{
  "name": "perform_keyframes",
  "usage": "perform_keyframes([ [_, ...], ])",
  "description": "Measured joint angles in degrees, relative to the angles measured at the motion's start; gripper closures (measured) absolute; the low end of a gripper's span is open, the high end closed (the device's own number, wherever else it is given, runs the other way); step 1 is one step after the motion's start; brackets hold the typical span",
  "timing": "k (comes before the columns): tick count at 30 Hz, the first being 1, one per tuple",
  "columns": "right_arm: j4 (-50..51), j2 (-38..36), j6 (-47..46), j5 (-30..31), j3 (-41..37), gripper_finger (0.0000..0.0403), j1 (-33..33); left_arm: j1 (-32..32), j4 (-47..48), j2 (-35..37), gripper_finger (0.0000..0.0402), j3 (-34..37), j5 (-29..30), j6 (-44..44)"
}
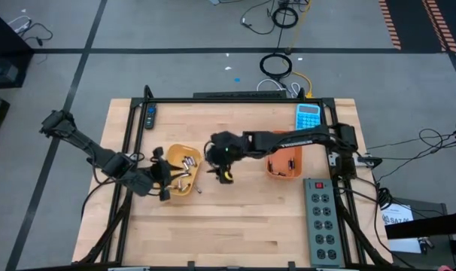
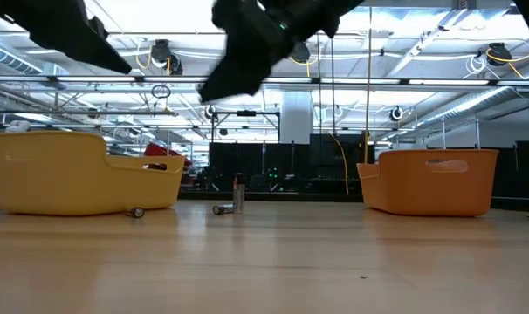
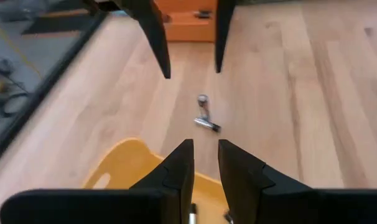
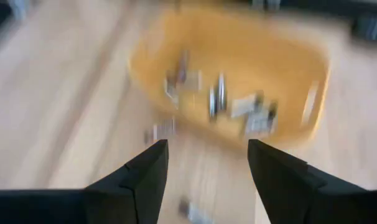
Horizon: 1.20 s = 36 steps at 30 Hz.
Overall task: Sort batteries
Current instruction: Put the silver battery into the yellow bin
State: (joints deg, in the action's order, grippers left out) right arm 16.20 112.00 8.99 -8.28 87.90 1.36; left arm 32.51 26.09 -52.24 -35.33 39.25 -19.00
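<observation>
The right gripper (image 1: 226, 175) hangs above the pale wooden table (image 1: 235, 226) with its two dark fingers (image 4: 145, 174) spread wide and nothing between them, just beside the near corner of the yellow plastic tray (image 1: 182, 167). Its arm reaches in from the right, crossing over the orange plastic tray (image 1: 283, 162).

The left gripper (image 1: 165, 183) sits at the yellow tray's left edge, its fingers (image 3: 176, 171) drawn narrow with only a slim gap; whether they pinch anything cannot be told.

The small silvery metal batteries (image 1: 186, 163) mostly lie heaped in the yellow tray (the right wrist view shows them as a blurred cluster). On the table between the two trays, one battery stands upright (image 2: 238, 194) with another lying flat (image 2: 220, 209) just beside it; a third (image 2: 138, 212) lies against the yellow tray's foot.

A blue calculator (image 1: 308, 116) and a grey power strip (image 1: 323, 220) rest on the table's right side.
</observation>
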Motion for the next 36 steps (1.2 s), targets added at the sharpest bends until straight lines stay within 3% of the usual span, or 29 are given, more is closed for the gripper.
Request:
perform_keyframes([
  [2, 5.2, 0.1, -0.7, 2.7, -0.3, 0.0195, -0.9, -0.6, -0.2, -0.1, 0.0318, 0.0, -1.3, 0.6],
  [6, 4.8, 0.5, -4.3, 3.6, -3.6, 0.0196, -1.9, -1.6, -1.5, -0.3, 0.0318, 0.0, -1.1, 1.4],
  [12, -5.6, 0.6, -8.5, 8.3, -11.5, 0.0196, -1.9, -1.7, -1.7, -0.2, 0.0318, 0.0, -1.1, 0.9],
  [19, -21.3, 0.6, -13.1, 9.0, -20.6, 0.0196, -2.1, -1.7, -1.5, -0.2, 0.0318, 0.0, -1.3, 0.6],
  [25, -32.5, 0.7, -14.7, 14.2, -27.4, 0.0197, -3.7, -1.7, -1.1, -0.2, 0.0318, 0.0, -1.3, -0.1],
  [32, -34.3, 1.3, -15.8, 14.6, -28.7, 0.0213, -3.7, -1.7, -1.1, -0.2, 0.0318, 0.0, -0.3, -0.1],
  [36, -35.0, 1.6, -15.4, 14.6, -28.7, 0.0244, -3.7, -1.7, -1.2, -0.2, 0.0318, 0.0, -0.1, -0.1],
])
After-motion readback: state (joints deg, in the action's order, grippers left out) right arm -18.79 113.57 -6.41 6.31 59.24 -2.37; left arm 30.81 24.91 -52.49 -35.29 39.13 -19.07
